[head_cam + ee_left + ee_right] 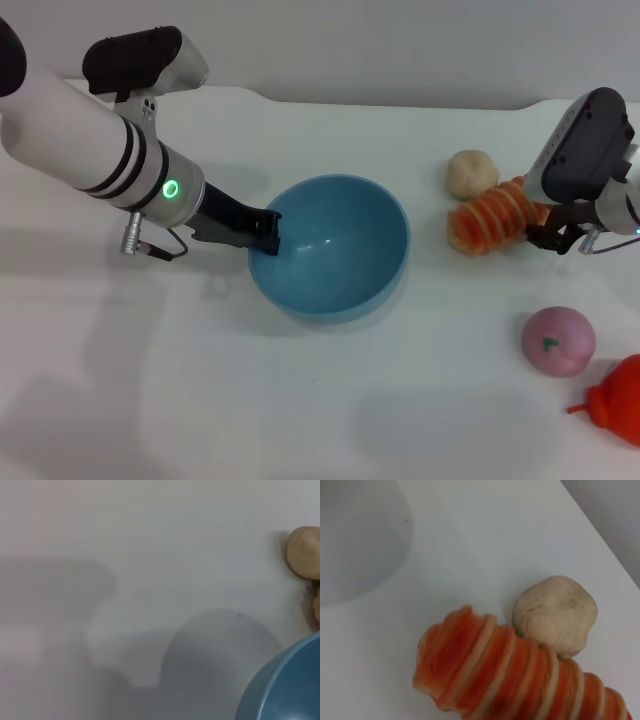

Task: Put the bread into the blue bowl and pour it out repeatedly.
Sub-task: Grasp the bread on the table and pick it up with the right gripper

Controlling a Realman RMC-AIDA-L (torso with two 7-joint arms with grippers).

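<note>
The blue bowl (pixel 335 250) stands mid-table. My left gripper (pixel 268 232) is at its left rim, black fingers shut on the rim. The bowl's edge also shows in the left wrist view (pixel 287 685). The bread (pixel 488 220), orange with cream stripes, lies to the right of the bowl, on the table. My right gripper (pixel 548 226) is part open at its right end. In the right wrist view the bread (pixel 510 675) fills the lower part; one end points toward the bowl.
A small round beige bun (pixel 471 172) sits just behind the bread, close against it, and also shows in the right wrist view (pixel 555 612). A pink peach (pixel 558 340) and a red toy (pixel 618 400) lie at the front right.
</note>
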